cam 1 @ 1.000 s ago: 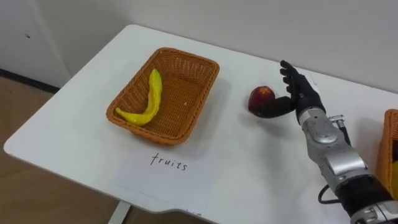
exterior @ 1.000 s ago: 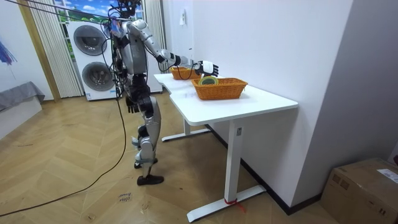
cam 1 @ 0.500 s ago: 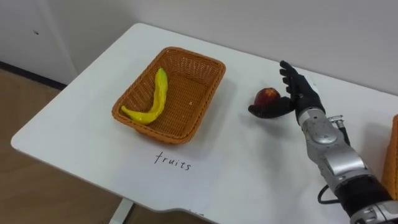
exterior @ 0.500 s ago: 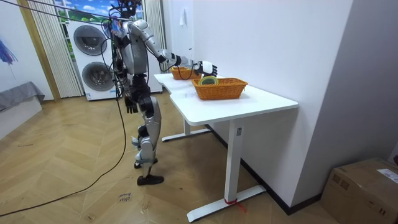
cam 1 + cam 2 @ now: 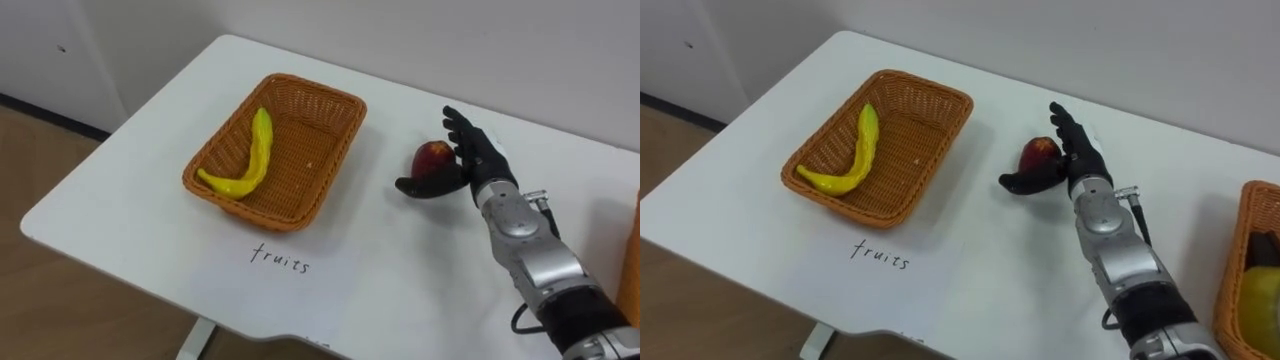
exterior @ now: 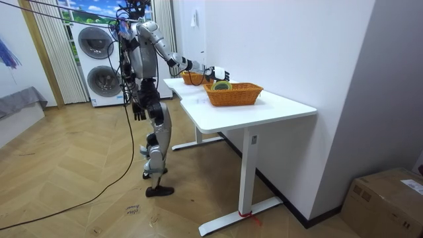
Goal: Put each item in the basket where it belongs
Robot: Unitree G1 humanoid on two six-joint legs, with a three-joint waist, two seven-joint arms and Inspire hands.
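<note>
A round red fruit, probably an apple, sits on the white tabletop, well apart from the brown woven wicker basket and to its right. The right robot hand is wrapped loosely about it. The fingers stand spread and straight behind the fruit and the thumb reaches low across its near side, so the hand is open and cupping, not yet clamped. That posture looks like the setup for a grasp, with the fruit caught between thumb and fingers.

The basket holds a long curved yellow banana lying along its length, and a paper label lies just in front of it. This marks it as the fruit's destination.

A second wicker basket sits at the far right, with something yellowish inside, too cropped to identify.

In the room view the left robot hand hangs by the robot's hip; its state cannot be told.
</note>
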